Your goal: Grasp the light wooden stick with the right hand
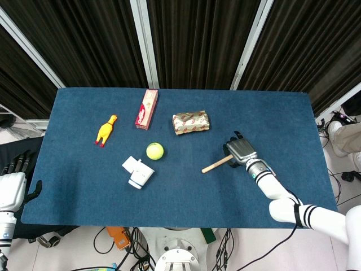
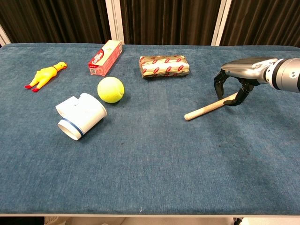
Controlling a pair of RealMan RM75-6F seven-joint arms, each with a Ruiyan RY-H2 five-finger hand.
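Note:
The light wooden stick [image 1: 217, 164] [image 2: 206, 108] lies flat on the blue table, slanting from lower left up to the right. My right hand [image 1: 241, 149] [image 2: 239, 77] arches over its right end, palm down. Its dark fingers [image 2: 218, 86] hang on both sides of the stick, apart and not closed on it. The stick's right tip is hidden behind the fingers. My left hand [image 1: 12, 183] hangs off the table's left edge in the head view, holding nothing, fingers apart.
A yellow tennis ball [image 2: 110, 89] and a white cup on its side [image 2: 80, 115] lie left of the stick. Further back are a wrapped packet [image 2: 164, 65], a red box [image 2: 106, 57] and a yellow rubber chicken [image 2: 45, 74].

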